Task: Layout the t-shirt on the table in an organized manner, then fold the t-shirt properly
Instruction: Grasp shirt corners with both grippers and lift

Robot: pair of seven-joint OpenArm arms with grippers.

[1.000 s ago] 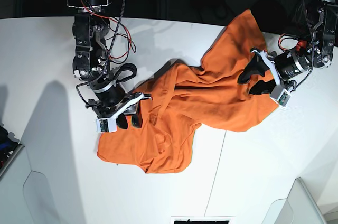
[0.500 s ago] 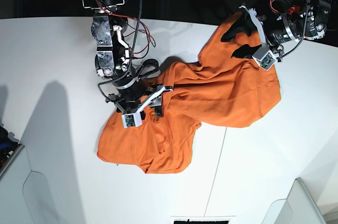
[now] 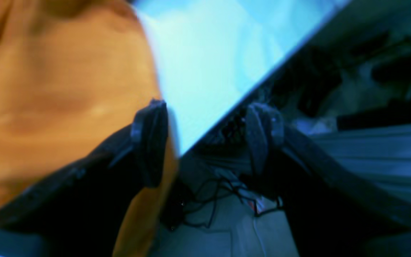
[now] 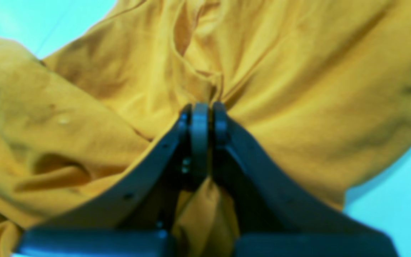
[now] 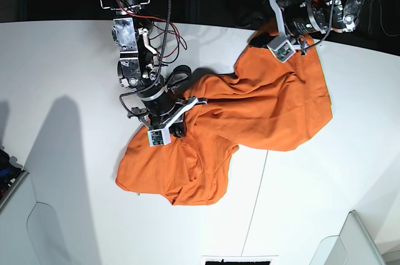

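Note:
The orange t-shirt (image 5: 250, 115) lies crumpled across the middle of the white table (image 5: 56, 77), running from the lower left to the far right. My right gripper (image 5: 177, 129) sits on the shirt's left part and is shut on a pinched fold of the cloth (image 4: 227, 64); the right wrist view shows its fingers (image 4: 200, 117) pressed together. My left gripper (image 5: 261, 22) is at the shirt's far corner by the table's back edge. In the left wrist view it (image 3: 207, 121) is open, with orange cloth (image 3: 55, 78) by one finger.
The table's back edge (image 3: 234, 103) drops to a dark area with cables (image 3: 212, 203). A thin seam (image 5: 256, 202) runs down the table. Pale bin corners stand at the lower left (image 5: 15, 196) and lower right (image 5: 356, 240).
My right gripper has moved right onto the shirt and closed on a fold. My left gripper has moved from the shirt's right side up to its far corner at the table's back edge.

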